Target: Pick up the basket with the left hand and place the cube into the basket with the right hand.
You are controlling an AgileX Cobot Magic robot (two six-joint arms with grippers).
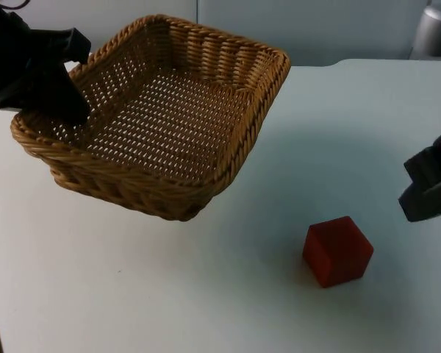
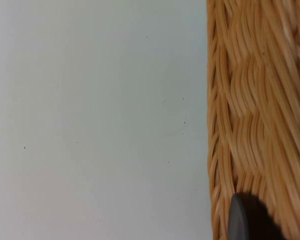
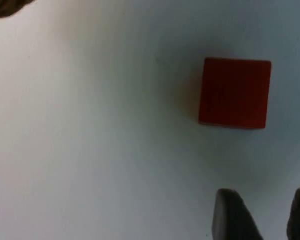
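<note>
The left gripper is matt black and blocky, its finger a broad wedge with a rounded tip. The right gripper has dark grey tapering fingers with dull faces.

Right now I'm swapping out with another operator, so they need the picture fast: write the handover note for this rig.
Left hand: shut on the wicker basket's left rim; the basket looks tilted, its left side raised off the white table.
Right hand: open, above the table at its right edge, a short way from the red cube, not touching it.
Cube: on the table, right of and in front of the basket, untouched.
Done: basket gripped by the left hand.
Left: grasp the cube with the right hand, carry it over and release it into the basket.
</note>
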